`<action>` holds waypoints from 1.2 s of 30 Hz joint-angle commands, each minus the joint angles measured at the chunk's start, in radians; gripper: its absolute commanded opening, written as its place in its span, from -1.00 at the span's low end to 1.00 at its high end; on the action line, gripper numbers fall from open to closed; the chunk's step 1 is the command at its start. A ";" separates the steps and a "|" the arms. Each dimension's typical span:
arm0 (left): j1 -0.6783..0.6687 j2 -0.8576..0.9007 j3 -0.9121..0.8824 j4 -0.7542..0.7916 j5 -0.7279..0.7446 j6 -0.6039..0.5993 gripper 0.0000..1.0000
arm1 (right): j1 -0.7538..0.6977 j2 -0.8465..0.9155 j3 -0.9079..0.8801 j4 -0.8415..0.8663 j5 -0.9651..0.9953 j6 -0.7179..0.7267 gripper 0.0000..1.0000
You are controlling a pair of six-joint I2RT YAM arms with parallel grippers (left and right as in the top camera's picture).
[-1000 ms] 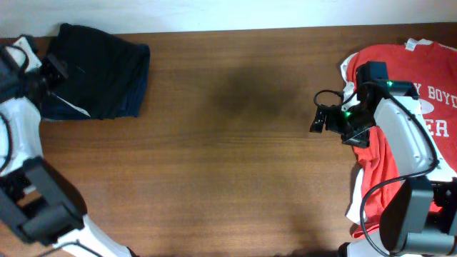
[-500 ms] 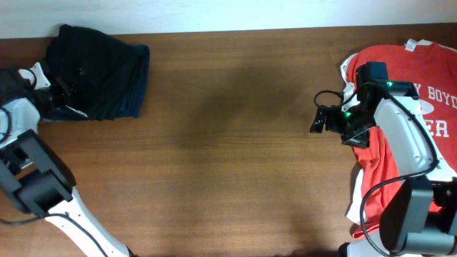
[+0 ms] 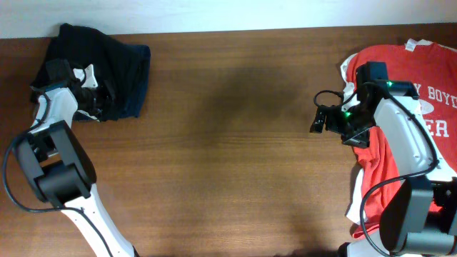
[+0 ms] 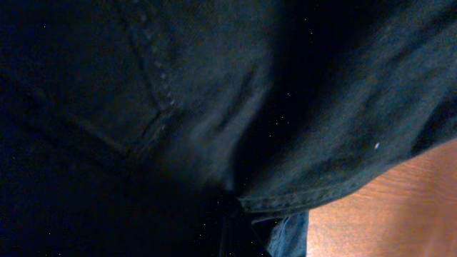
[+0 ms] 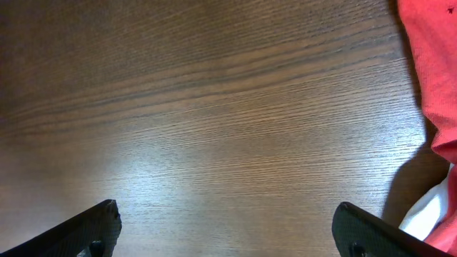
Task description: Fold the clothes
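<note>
While dark shorts (image 3: 118, 61) sit folded under the left end effector (image 3: 95, 96), whose grip I cannot tell, the red T-shirt (image 3: 428, 64) lies messy by the spread-open right end effector (image 3: 315, 123).

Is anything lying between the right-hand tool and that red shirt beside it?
Nothing visible does. The right tool hangs open over the wooden table, and the red T-shirt lies just to its side, with only tabletop between them.
</note>
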 commanded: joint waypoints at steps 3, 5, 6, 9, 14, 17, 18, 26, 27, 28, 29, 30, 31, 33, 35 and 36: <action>-0.002 -0.037 0.035 0.007 0.077 0.016 -0.98 | -0.001 -0.004 0.006 0.000 0.008 -0.004 0.96; 0.009 -0.165 0.105 0.031 0.036 0.016 -0.97 | -0.001 -0.004 0.006 0.000 0.008 -0.004 0.96; 0.015 -0.217 0.134 0.044 -0.050 0.010 -0.93 | -0.001 -0.004 0.006 0.000 0.008 -0.004 0.96; 0.058 -0.270 0.144 0.121 -0.134 -0.011 -0.89 | -0.001 -0.004 0.006 0.000 0.008 -0.004 0.96; 0.166 -0.166 0.143 0.232 -0.137 -0.029 -0.90 | -0.001 -0.004 0.006 0.000 0.008 -0.004 0.96; 0.233 -0.037 0.143 0.233 -0.153 -0.047 -0.91 | -0.001 -0.004 0.006 0.000 0.008 -0.004 0.96; 0.254 0.001 0.143 0.228 -0.153 -0.061 -0.91 | -0.001 -0.004 0.006 0.000 0.008 -0.004 0.96; 0.304 -0.003 0.169 0.164 -0.056 -0.040 -0.92 | -0.001 -0.004 0.006 0.000 0.008 -0.004 0.96; 0.300 -0.125 0.172 0.159 -0.072 -0.054 -0.92 | -0.001 -0.004 0.006 0.000 0.008 -0.004 0.96; 0.289 -0.218 0.172 0.163 -0.086 -0.067 -0.91 | -0.001 -0.004 0.006 0.000 0.008 -0.004 0.96; 0.266 -0.311 0.172 0.168 -0.085 -0.066 -0.98 | -0.001 -0.003 0.006 0.000 0.008 -0.004 0.96; 0.235 -0.381 0.172 0.171 -0.076 -0.066 -0.99 | -0.001 -0.004 0.006 0.000 0.008 -0.004 0.96; 0.166 -0.453 0.172 0.187 -0.033 -0.066 -0.99 | -0.001 -0.003 0.006 0.000 0.008 -0.004 0.96; 0.085 -0.463 0.172 0.201 -0.007 -0.076 -0.99 | -0.001 -0.004 0.006 0.000 0.008 -0.004 0.96; -0.053 -0.399 0.171 0.229 -0.026 -0.078 -0.99 | -0.001 -0.004 0.006 0.000 0.008 -0.004 0.96; -0.105 -0.343 0.171 0.264 -0.025 -0.082 -0.99 | -0.001 -0.003 0.006 0.000 0.008 -0.004 0.97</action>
